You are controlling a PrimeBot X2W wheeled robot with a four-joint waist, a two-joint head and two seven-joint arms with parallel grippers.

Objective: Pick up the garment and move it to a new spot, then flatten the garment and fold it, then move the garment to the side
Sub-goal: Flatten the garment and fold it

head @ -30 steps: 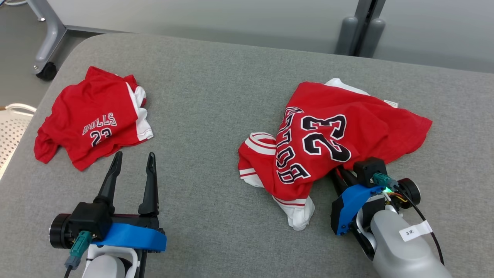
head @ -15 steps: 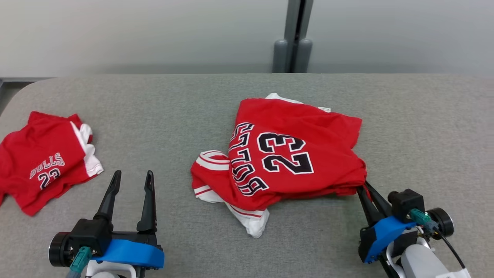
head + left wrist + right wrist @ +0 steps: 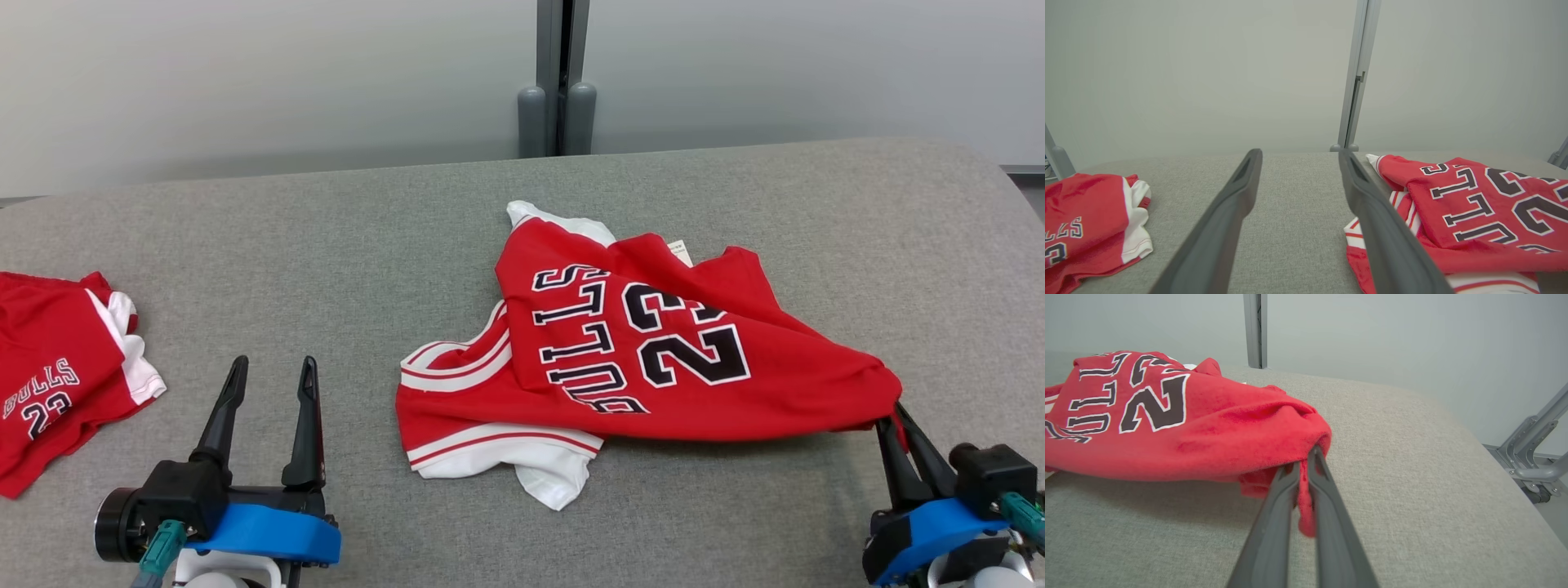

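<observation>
Since a second ago the head camera has swung right, so the whole scene has slid left in its view. Beyond that, the jersey (image 3: 653,351) has been drawn out from a heap into a longer shape. Its near right corner is pulled to a point by the right gripper (image 3: 891,418), which has gone rightward with it over the table (image 3: 326,237). That gripper is clamped on the red corner: in the right wrist view, cloth is pinched between its closed fingers (image 3: 1274,506) and a tongue of it hangs below. The left gripper (image 3: 273,363) stands spread and empty over bare table, between the jersey and a second jersey (image 3: 57,384) at the far left, touching neither. I judge the task to be in its flattening step, with the jersey being spread out by its corner. Folding and setting aside are left. Most of the jersey lies crumpled on the table, ahead and to the left of the right gripper, with white trim at its near left edge.
</observation>
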